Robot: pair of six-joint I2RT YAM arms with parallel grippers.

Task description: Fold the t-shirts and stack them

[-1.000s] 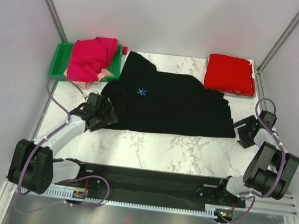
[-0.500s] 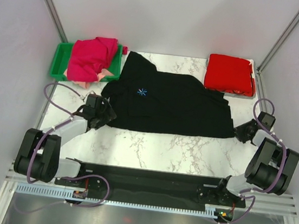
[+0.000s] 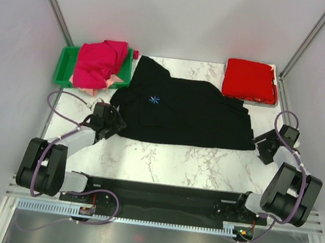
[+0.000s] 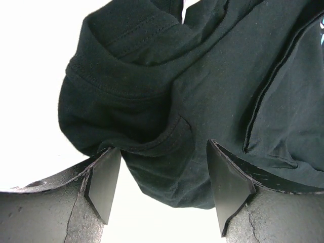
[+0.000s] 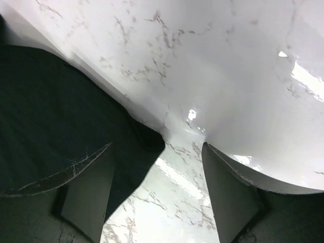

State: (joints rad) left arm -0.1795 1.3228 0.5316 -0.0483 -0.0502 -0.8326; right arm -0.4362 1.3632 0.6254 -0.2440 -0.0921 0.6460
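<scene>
We judge one done: the red tee [image 3: 249, 80] sits folded at upper right of the worktop [image 3: 175, 159]. The magenta tee [image 3: 98, 63] and peach tee [image 3: 117, 79] lie heaped on the green bin [image 3: 64, 65], upper left. The black t-shirt [image 3: 181, 115] lies mid-frame, only partly folded, long axis left-right, logo end leftward. Our left claw [image 3: 110, 122] gapes around its lower-left corner, and the right claw [image 3: 264, 147] is released at the lower-right corner.

The white marble-patterned table [image 3: 205, 162] carries a black t-shirt [image 3: 193, 116] spread flat across its middle (starburst logo [image 3: 154, 100] facing up). A folded red t-shirt [image 3: 249, 80] lies at the far right corner, and a green bin [image 3: 65, 65] sits at the far left corner, well apart from it.
</scene>
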